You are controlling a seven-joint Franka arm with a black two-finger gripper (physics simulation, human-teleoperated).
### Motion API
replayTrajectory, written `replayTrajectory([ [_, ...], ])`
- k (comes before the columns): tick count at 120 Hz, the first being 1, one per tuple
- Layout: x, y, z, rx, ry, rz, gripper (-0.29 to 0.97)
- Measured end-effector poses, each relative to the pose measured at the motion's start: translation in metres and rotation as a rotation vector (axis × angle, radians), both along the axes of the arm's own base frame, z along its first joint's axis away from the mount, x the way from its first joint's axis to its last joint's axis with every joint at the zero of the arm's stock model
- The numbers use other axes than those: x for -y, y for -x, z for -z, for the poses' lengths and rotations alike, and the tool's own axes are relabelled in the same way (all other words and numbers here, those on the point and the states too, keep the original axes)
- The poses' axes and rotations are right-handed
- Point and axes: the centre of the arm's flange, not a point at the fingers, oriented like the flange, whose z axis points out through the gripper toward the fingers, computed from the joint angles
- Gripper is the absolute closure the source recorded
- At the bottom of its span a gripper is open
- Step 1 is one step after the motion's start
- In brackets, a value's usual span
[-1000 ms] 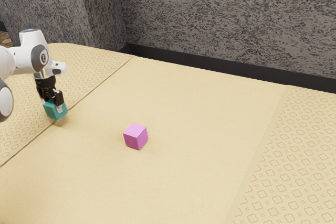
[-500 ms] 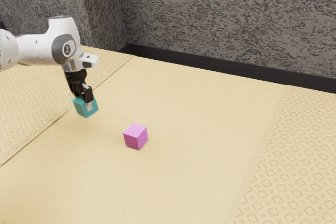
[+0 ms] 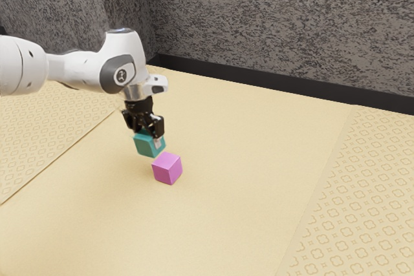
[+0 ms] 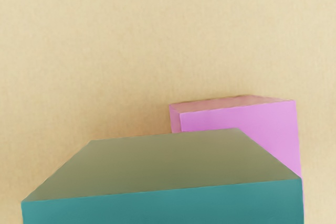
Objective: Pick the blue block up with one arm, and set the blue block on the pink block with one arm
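The arm (image 3: 65,69) reaches in from the frame's left, jaws pointing down and grasping the blue block (image 3: 149,145), held in the air just upper left of the pink block (image 3: 167,168) on the tabletop (image 3: 259,159).

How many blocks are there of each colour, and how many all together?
blue block: 1, held in the gripper
pink block: 1, sitting on the table
Total: 2 blocks
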Motion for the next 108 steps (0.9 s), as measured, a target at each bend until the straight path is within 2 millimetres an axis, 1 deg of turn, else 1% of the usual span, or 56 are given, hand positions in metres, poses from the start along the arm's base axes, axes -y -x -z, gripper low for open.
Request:
replayTrajectory([
  [10,0.009,-0.002,0.004,0.004,0.002,-0.038,0.32],
  [22,0.013,-0.003,0.007,0.006,0.000,-0.084,0.32],
  [31,0.018,0.001,0.011,-0.004,-0.005,-0.107,0.32],
  [43,0.026,0.003,0.010,-0.008,-0.014,-0.123,0.32],
  [64,0.034,0.003,0.008,0.002,-0.050,-0.107,0.32],
  [81,0.040,0.003,0.010,0.009,-0.071,-0.073,0.32],
  [108,0.051,0.001,0.009,0.024,-0.066,-0.044,0.32],
])
